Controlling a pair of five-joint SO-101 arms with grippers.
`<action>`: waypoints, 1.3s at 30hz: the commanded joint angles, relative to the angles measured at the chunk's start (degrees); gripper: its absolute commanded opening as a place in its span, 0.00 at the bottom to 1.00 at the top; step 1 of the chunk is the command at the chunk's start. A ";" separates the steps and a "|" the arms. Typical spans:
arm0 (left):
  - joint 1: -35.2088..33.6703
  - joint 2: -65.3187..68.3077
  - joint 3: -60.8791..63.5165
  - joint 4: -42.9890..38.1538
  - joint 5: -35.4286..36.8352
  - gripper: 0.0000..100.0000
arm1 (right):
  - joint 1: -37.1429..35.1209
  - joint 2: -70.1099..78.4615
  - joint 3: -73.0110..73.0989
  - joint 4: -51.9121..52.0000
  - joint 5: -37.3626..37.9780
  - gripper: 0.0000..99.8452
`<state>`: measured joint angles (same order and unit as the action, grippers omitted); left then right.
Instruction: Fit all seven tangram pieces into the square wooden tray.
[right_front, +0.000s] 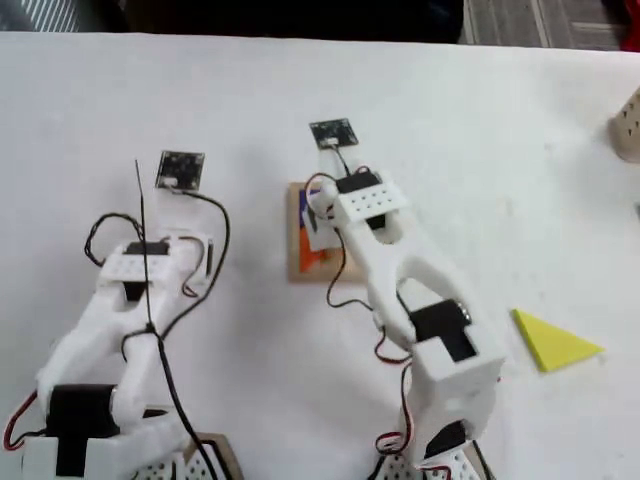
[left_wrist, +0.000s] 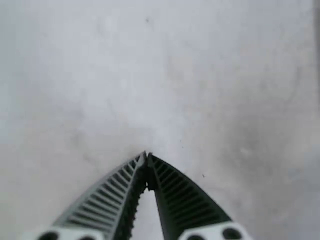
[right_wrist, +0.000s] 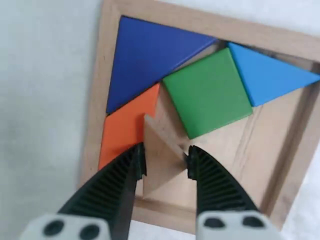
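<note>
Roughly halfway along: a square wooden tray (right_wrist: 97, 100) sits on the white worktop (right_front: 480, 120) beneath the right arm. Seated inside it are a large dark blue triangle (right_wrist: 142, 57), a green square (right_wrist: 207, 92), a light blue triangle (right_wrist: 265, 72) and an orange piece (right_wrist: 125, 130). The right hand (right_wrist: 166, 152) pinches a pale plain-wood triangle (right_wrist: 160, 165) over the bare tray floor, beside the orange piece and green square; whether it lies flat I cannot tell. A yellow triangle (right_front: 553, 342) lies on the worktop well apart from the tray, on the right arm's side. The left hand (left_wrist: 147, 159), fingers pressed together and holding nothing, hovers over bare worktop. By my reading, the wood triangle needs seating and the yellow one fetching.
</note>
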<state>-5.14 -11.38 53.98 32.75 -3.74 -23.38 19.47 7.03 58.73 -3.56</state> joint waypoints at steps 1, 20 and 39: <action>-0.57 -2.51 -1.67 -0.79 0.00 0.02 | 0.57 1.98 -7.21 5.32 1.41 0.09; -0.40 -2.51 -1.67 -0.79 -0.09 0.02 | 1.27 -0.04 -17.76 23.43 1.49 0.21; -0.40 -2.51 -1.58 -0.70 -0.09 0.02 | 1.45 -0.22 -2.81 7.08 1.14 0.02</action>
<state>-5.14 -11.38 53.98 32.75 -3.74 -20.75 22.11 4.57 68.40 -2.77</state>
